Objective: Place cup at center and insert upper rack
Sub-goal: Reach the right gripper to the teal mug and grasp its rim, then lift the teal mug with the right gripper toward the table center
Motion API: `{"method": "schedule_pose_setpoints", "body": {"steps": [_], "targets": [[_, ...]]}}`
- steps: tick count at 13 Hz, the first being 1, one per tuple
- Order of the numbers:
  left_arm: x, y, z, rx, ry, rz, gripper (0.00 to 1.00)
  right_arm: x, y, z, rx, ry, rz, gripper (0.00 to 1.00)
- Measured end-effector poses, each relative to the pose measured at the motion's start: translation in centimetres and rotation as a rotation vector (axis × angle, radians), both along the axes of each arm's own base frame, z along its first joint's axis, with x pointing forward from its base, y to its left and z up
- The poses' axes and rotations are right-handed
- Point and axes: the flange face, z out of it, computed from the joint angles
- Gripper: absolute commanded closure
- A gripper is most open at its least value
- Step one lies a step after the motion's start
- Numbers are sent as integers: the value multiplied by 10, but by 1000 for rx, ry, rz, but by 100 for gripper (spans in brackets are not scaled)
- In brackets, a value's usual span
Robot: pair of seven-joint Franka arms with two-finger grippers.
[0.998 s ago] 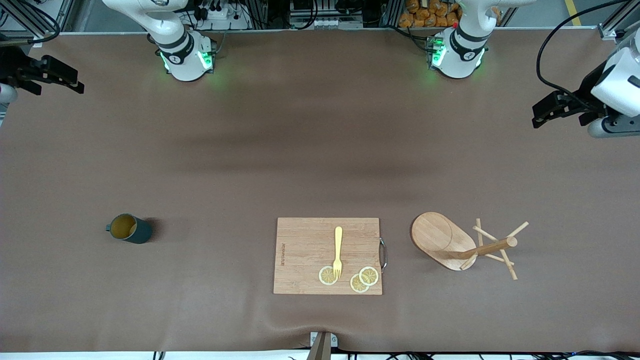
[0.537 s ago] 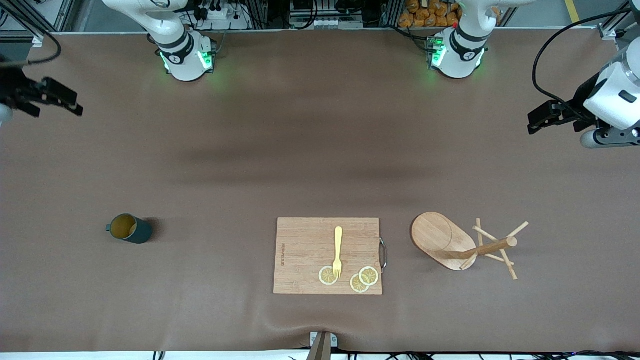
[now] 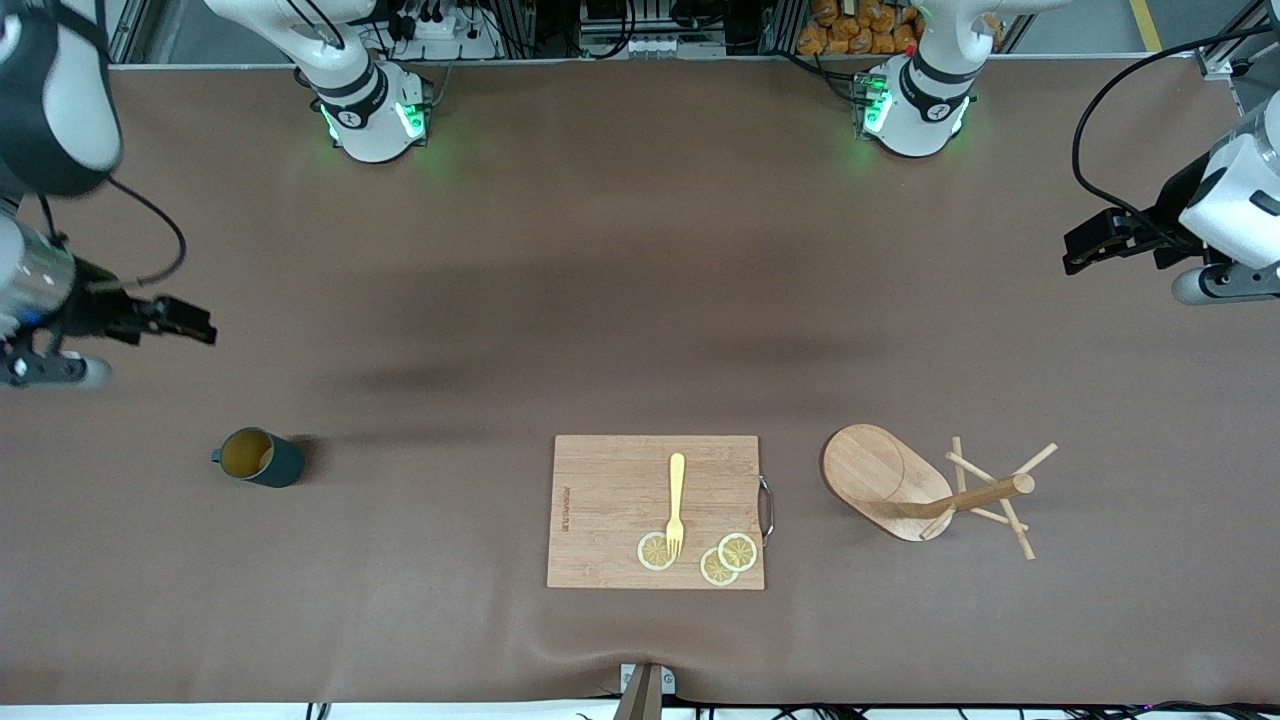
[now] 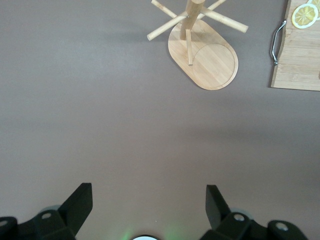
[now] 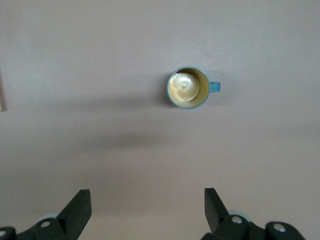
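right gripper (image 3: 205, 332) moved toward cup (image 3: 260, 457), open, empty; left gripper (image 3: 1072, 256) open.

Colours on the brown desk (image 3: 600, 300)

We see a dark teal cup (image 3: 262, 457) with a mustard-yellow inside, a pale wooden upper rack (image 3: 925, 490) with light dowel pegs, and a light, fine-grained wooden cutting board (image 3: 655, 510) carrying a yellow fork (image 3: 676, 503) and pale yellow lemon slices (image 3: 715, 556) with white rims. Both hands, right hand (image 3: 185, 325) and left hand (image 3: 1085, 250), are black on white arms.
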Motion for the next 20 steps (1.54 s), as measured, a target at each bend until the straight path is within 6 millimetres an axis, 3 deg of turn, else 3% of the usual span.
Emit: {"method": "schedule_pose_setpoints", "body": {"steps": [4,9,11,14,15,16,18,20], "targets": [[1,0,-1,0,-2,0,0,39,-14,-90,-11,-20,-15,0],[2,9,-1,0,-2,16,0,60,-19,-192,-21,-8,-19,0],[2,10,1,-3,-6,19,0,63,-19,-214,-23,-8,-20,0],[2,9,2,-10,-7,19,0,64,-20,-231,-24,-6,-20,1],[2,10,2,-10,-7,19,0,64,-19,-234,-24,-2,-20,13],[2,10,2,-10,-7,19,0,63,-19,-238,-23,3,-18,36],[2,9,1,-11,-6,19,0,63,-17,-246,-20,9,10,96],[4,9,-4,-11,-2,19,0,63,-17,-251,-16,14,63,100]]}}
